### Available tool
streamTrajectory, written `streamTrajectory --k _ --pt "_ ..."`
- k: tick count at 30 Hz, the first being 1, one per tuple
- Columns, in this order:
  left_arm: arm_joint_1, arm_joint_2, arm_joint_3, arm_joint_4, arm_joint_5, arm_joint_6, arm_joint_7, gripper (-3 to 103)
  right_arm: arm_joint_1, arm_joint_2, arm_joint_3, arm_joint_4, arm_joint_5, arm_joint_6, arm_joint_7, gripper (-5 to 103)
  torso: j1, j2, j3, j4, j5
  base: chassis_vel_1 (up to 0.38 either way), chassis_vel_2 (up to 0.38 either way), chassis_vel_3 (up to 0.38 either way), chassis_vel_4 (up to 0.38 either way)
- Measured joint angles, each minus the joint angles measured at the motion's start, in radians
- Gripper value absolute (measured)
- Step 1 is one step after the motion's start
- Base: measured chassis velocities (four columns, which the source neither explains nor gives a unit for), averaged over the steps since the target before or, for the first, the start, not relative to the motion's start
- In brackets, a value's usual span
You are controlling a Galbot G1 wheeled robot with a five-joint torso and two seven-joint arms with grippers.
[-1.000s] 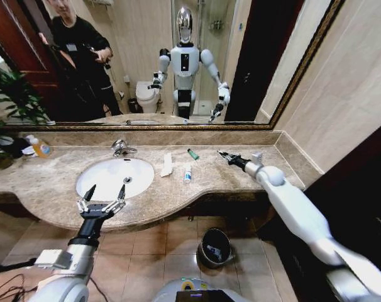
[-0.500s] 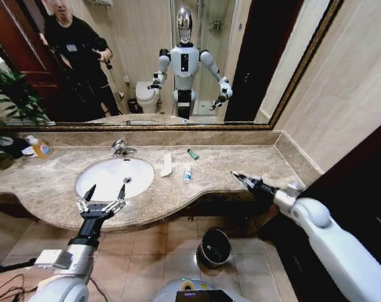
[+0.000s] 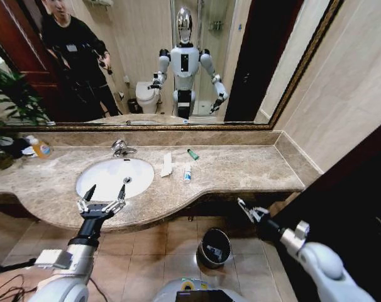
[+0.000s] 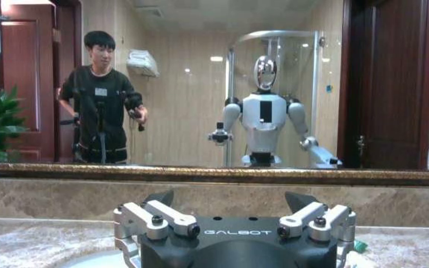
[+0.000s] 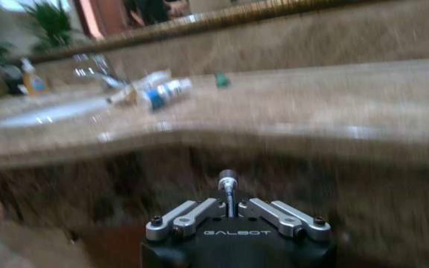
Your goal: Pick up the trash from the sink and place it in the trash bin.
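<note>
Beige-brown marble runs the width of the bathroom as a bench (image 3: 253, 168) under a long gilt-framed mirror, with the large white oval porcelain sink (image 3: 110, 177) and its chrome faucet (image 3: 120, 148) set toward the bench's left end. A white-capped bottle (image 3: 39, 147) of orange liquid stands near the back left corner beside a green plant (image 3: 11, 100).

Over the last second the right tool (image 3: 244, 207) has swung away from the back of the bench, out past the right end of its front edge, and now hovers just off that edge at about bench height, above the tiled floor where the small round dark metallic trash bin (image 3: 214, 246) stands. Its fingers look closed together, and a thin item is visible between them. I judge this a carry toward the bin or a retreat; which one, the views do not settle.

Trash remains on the bench right of the sink: a flat white paper packet (image 3: 167, 165), a small white tube with blue print (image 3: 187, 173), and a tiny green cylinder (image 3: 193, 154) nearer the back edge.

The left tool (image 3: 102, 196) hovers open-fingered at the front edge before the sink, unchanged.
</note>
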Motion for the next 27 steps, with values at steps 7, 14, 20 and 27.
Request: streamTrajectory --k 7,14,20,27 --pt "0.000 0.000 0.000 0.000 0.000 0.000 0.000 100 0.025 0.108 -0.101 -0.124 -0.160 0.074 0.217 3 0.000 0.000 0.000 0.0000 0.0001 0.000 0.000 0.000 0.000" --pt "0.000 0.000 0.000 0.000 0.000 0.000 0.000 100 0.096 0.202 -0.154 -0.249 -0.289 0.143 0.355 3 0.000 0.000 0.000 0.0001 0.0001 0.000 0.000 0.000 0.000" --pt "0.000 0.000 0.000 0.000 0.000 0.000 0.000 100 0.151 0.264 -0.162 -0.387 -0.381 0.217 0.363 3 0.000 0.000 0.000 0.0000 0.0001 0.000 0.000 0.000 0.000" --pt "0.000 0.000 0.000 0.000 0.000 0.000 0.000 100 0.195 0.278 -0.161 -0.501 -0.408 0.312 0.264 3 0.000 0.000 0.000 0.0001 0.0000 0.000 0.000 0.000 0.000"
